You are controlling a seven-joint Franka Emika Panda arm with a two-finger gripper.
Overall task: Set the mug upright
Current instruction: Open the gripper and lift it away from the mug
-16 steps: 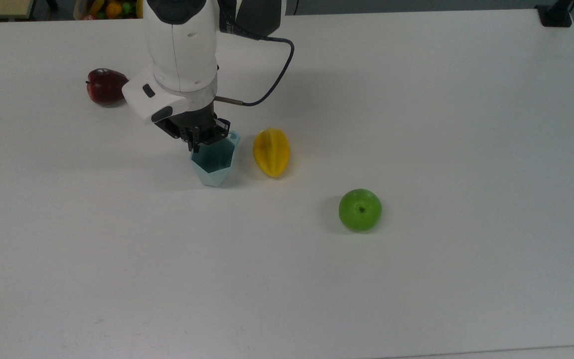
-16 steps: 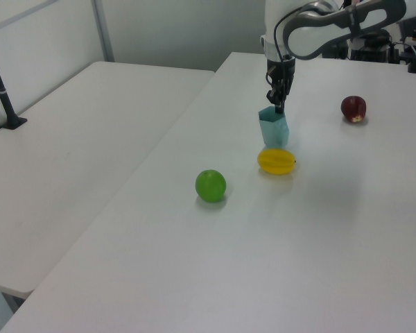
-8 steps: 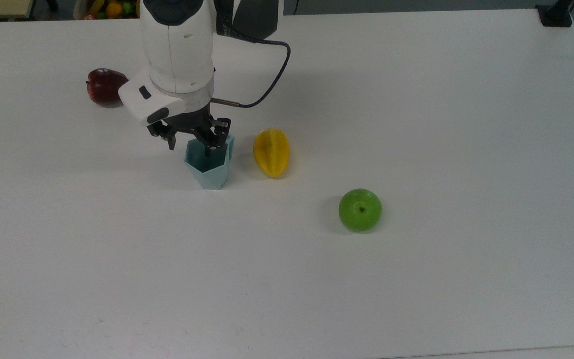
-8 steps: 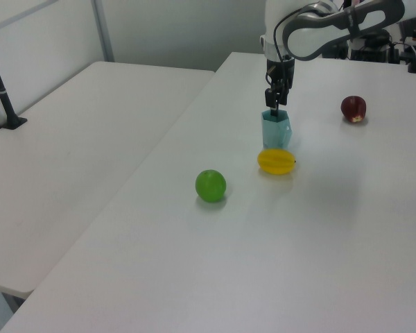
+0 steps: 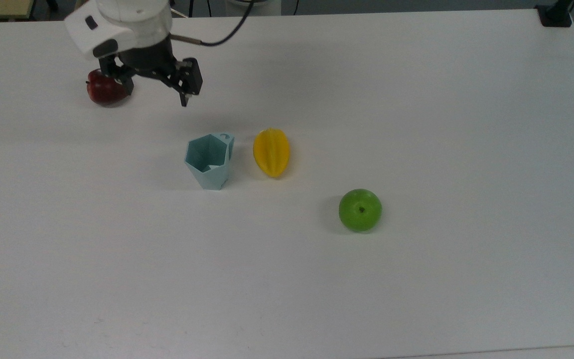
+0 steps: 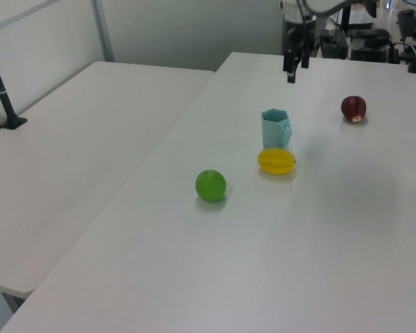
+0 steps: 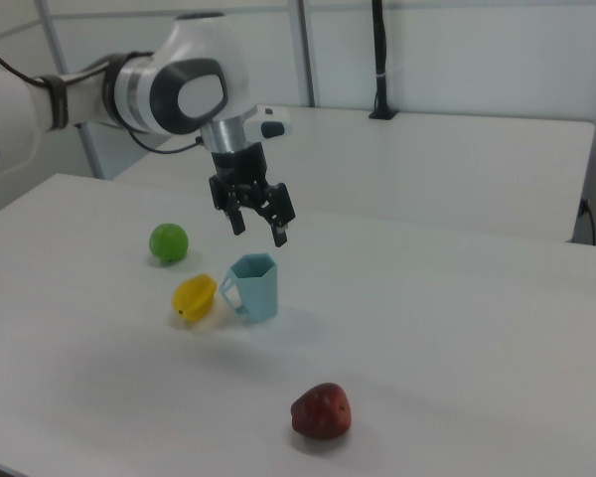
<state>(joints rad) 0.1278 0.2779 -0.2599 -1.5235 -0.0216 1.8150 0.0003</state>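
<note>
The mug [image 5: 209,160] [image 6: 275,129] [image 7: 254,287] is pale blue-teal, of a matte material, with flat angular facets and a many-sided rim; its body becomes narrower toward the base, and a small handle sits on one side, which in the right view points toward the yellow star fruit [image 7: 195,296]; it stands upright on the white table [image 5: 416,124], its open mouth facing up, and nothing touches it; through the mouth the top view shows a darker teal inside with a pale patch at the bottom; no brand, label or writing can be read on the mug or on the fruits. The pincer [image 5: 156,89] [image 6: 292,64] [image 7: 258,217] hangs in the air with its fingers spread wide and nothing between them; in the right view the mug is just below it, apart from the fingertips; in the top view the mug lies below the pincer and farther right in the picture. The star fruit [image 5: 271,151] [image 6: 276,161] lies just beside the mug, on the far side from the pincer in the top view; the green apple [image 5: 360,209] [image 6: 211,186] [image 7: 168,241] rests farther away in the same direction; the red apple [image 5: 103,89] [image 6: 353,108] [image 7: 321,411] sits, in the top view, just behind the pincer's finger on the picture's left, partly covered by it.
</note>
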